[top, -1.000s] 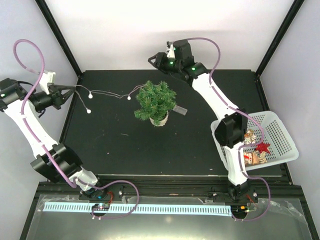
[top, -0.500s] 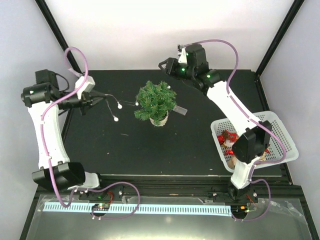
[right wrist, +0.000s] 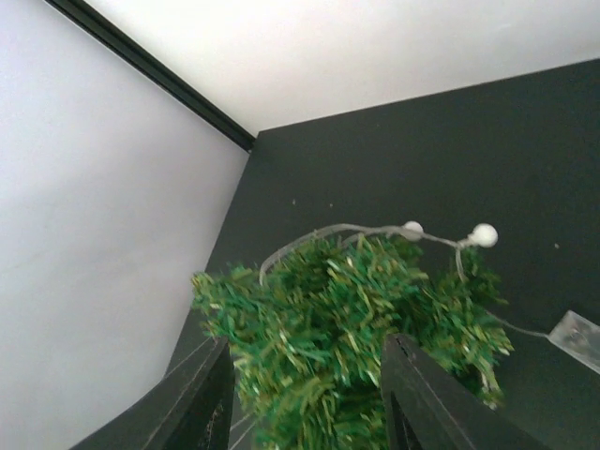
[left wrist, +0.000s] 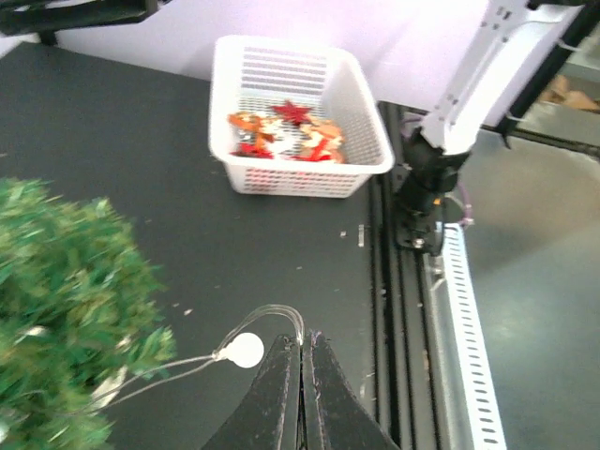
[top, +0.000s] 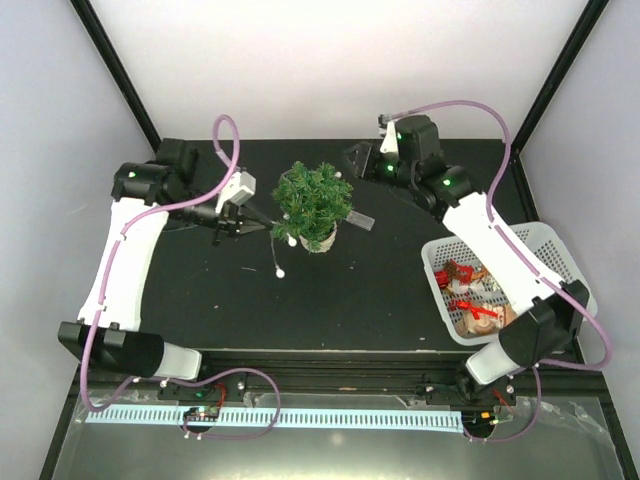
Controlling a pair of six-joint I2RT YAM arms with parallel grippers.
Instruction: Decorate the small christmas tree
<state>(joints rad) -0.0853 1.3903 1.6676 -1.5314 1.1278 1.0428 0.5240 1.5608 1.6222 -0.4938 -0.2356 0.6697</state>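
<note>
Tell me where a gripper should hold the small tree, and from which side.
I would grip the white pot, not the tree: its branches are soft, bushy and overhang the pot. Come low from the near side, where the pot shows below the needles; a clear box lies to its right and the light string trails on its left.

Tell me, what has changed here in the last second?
The left gripper, shut on the light string, swung in from the left to the small christmas tree, dragging the string along. The right gripper, open, drew right, its arm uncovering the white basket. Tree and basket stayed put.
</note>
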